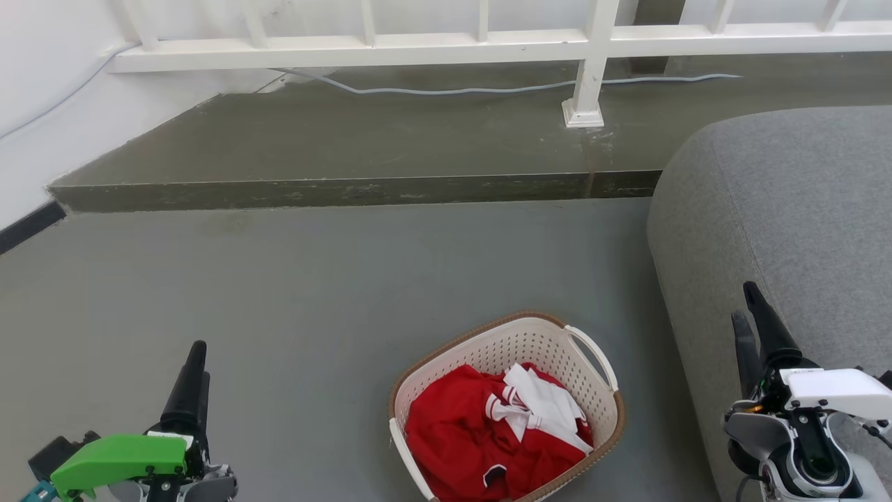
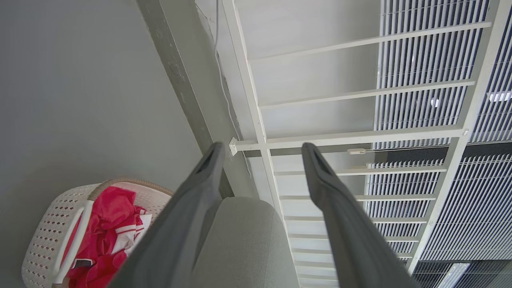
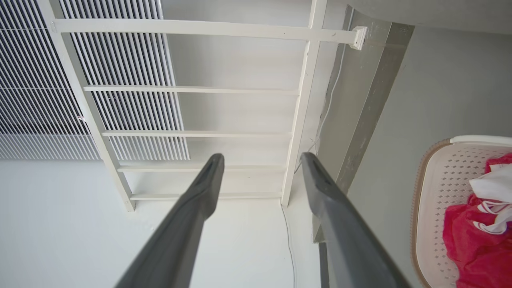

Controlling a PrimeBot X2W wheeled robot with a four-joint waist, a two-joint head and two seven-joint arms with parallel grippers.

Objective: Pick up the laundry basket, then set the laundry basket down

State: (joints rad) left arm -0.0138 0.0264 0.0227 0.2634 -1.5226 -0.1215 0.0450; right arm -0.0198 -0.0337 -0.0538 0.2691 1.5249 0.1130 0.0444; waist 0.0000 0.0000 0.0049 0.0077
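The laundry basket (image 1: 605, 411) stands on the grey floor at the bottom middle of the head view. It is cream-white and perforated, with a brown rim and white loop handles (image 1: 594, 355), and it holds red and white clothes (image 1: 488, 425). My left gripper (image 1: 196, 359) hovers at the lower left, well to the left of the basket, open and empty. At the lower right my right gripper (image 1: 747, 307) stands open in front of the sofa, to the right of the basket. The basket (image 2: 46, 236) appears at the lower left of the left wrist view, and the basket (image 3: 436, 208) lies at the right edge of the right wrist view.
A grey sofa (image 1: 787, 230) fills the right side, close to the basket. Beyond the floor runs a raised step (image 1: 348, 188) with a white railing (image 1: 592, 63) and a cable (image 1: 453, 89). A white wall (image 1: 42, 104) closes the left.
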